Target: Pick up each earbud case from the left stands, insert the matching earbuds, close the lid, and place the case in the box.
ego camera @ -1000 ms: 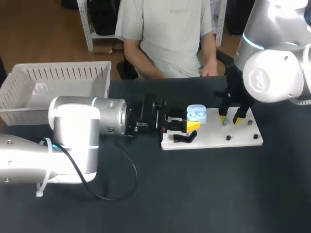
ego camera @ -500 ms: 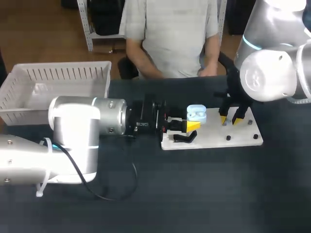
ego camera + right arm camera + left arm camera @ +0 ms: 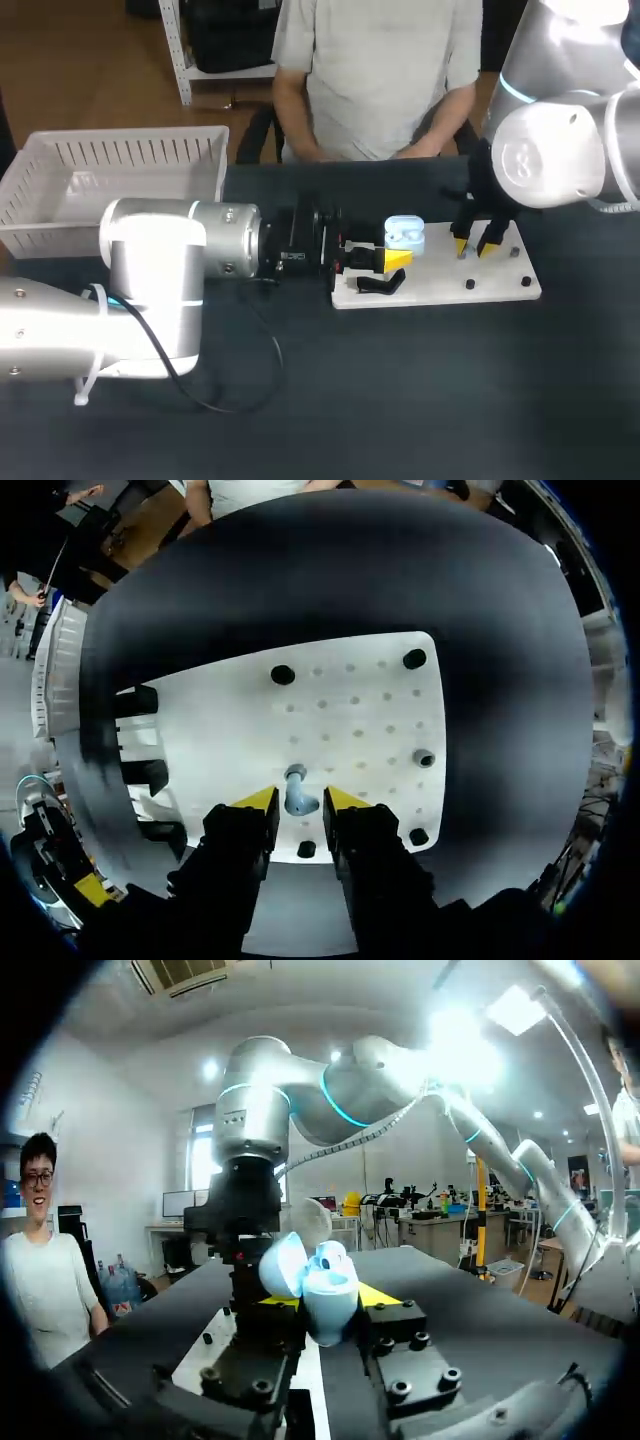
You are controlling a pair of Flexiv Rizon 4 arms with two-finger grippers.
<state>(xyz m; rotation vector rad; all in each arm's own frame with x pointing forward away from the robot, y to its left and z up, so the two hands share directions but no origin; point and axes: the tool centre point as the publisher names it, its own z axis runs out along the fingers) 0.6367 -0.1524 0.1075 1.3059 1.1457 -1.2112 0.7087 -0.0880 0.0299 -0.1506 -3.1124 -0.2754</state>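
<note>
Earbud case [image 3: 326, 1298], lid open, is clamped in the left gripper [image 3: 393, 259] at the left end of the white board [image 3: 500, 285]; right gripper [image 3: 300, 800] is closed on an earbud [image 3: 296, 785].

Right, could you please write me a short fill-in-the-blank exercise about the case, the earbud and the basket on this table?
1. The left hand holds a light blue case whose lid is ___.
2. The right hand hovers over the ___ board, with an earbud between its closed fingers.
3. The basket stands on the robot's ___ side of the table.

Missing words: open; white; left.
</note>
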